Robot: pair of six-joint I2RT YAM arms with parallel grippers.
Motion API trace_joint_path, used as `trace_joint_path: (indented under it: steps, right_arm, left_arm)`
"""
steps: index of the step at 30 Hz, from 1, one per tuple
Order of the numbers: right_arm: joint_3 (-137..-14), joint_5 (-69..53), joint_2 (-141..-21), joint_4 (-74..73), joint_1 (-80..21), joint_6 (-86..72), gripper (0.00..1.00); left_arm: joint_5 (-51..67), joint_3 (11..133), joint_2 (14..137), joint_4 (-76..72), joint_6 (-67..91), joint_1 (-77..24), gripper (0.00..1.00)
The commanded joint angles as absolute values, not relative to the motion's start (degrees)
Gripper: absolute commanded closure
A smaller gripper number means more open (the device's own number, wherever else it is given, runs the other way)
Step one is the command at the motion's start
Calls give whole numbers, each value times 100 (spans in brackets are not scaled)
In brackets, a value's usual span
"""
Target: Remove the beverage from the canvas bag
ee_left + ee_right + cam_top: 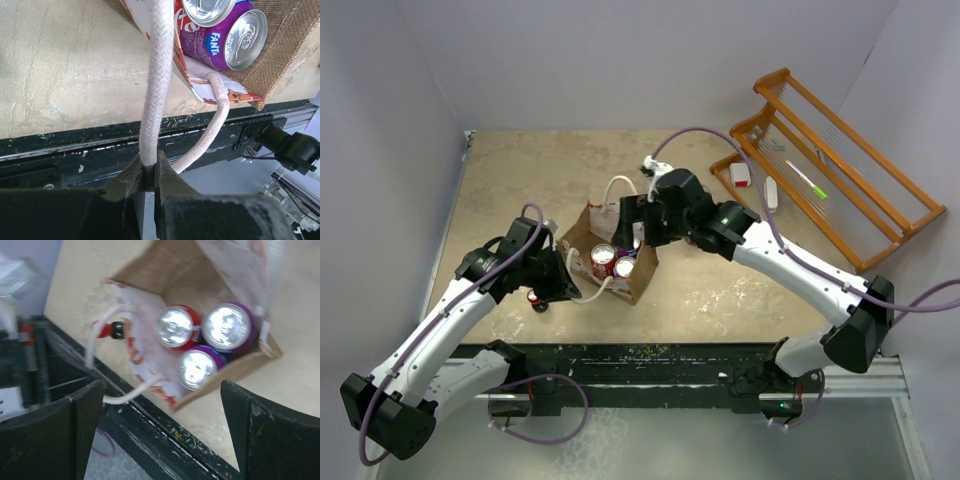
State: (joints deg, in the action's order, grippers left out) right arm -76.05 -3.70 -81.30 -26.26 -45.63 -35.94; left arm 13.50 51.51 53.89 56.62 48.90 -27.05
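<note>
Left tool clamped tight on white rope handle of canvas bag. Handle curves from tool tips to bag mouth. Right tool spread wide, holding nothing, hovering over open bag. I count three cans inside, ahead between its fingers: red can and two purple cans. One reads as Fanta can. Bag sits on surface.

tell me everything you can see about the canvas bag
The canvas bag is a small boxy tote with tan woven sides, white printed faces and two white rope handles. It sits open on the table, near its front edge, holding three cans. The left gripper is shut on the near handle, which curves.
</note>
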Motion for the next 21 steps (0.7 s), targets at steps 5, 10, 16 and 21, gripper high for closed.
trace_joint_path:
  steps: [5, 10, 16, 21]
  right_arm:
    - [-9587, 712, -9355, -3580, -5464, -2612, 4]
    - [-10974, 1225, -10668, -4733, -5635, -1931, 9]
    - [-11350, 1770, -11293, -5001, -5995, -1077, 8]
    - [-11286, 1790, -11476, -4925, -6076, -638, 8]
  left_arm:
    - [1301, 5018, 5094, 5742, 5126, -2681, 100]
    - [1241, 4993, 5062, 5829, 5176, -2681, 100]
    - [1239, 5093, 5159, 5856, 5179, -2682, 100]
    - [1214, 5142, 5188, 5947, 5133, -2681, 100]
